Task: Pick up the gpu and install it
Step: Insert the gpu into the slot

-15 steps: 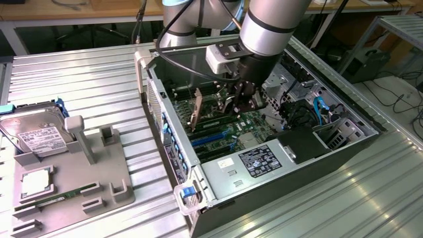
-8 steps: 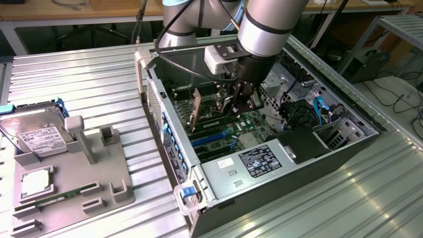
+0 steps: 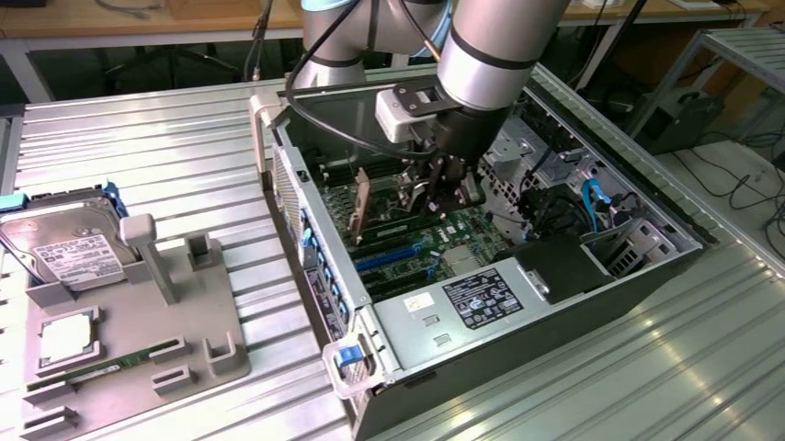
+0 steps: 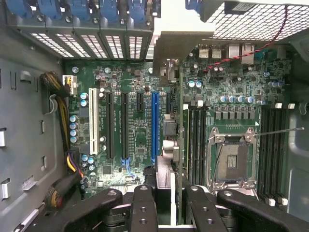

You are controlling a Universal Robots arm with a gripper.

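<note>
Inside the open case (image 3: 491,276) in the exterior view, the arm (image 3: 491,46) reaches down from above and its gripper (image 3: 438,195) hangs just over the motherboard (image 3: 417,239). The gpu (image 3: 359,204) stands upright between the fingers, edge-on, with its lower edge near the slots. To the exterior view's left, a grey tray (image 3: 184,322) sits on the metal table (image 3: 147,147), well apart from the case; a hard drive (image 3: 62,243) rests on its far end and a memory stick (image 3: 110,366) lies along its near side.

In the wrist view, the gripper (image 4: 164,193) is pinching the gpu (image 4: 170,130), which runs edge-on away from the camera, its bracket (image 4: 169,46) at the far end by the slot covers (image 4: 96,43). The card sits just beside the blue slot (image 4: 154,125), between it and the memory slots (image 4: 195,140). Whether it touches the board, I cannot tell. The CPU socket (image 4: 231,154) lies open beyond the memory slots
</note>
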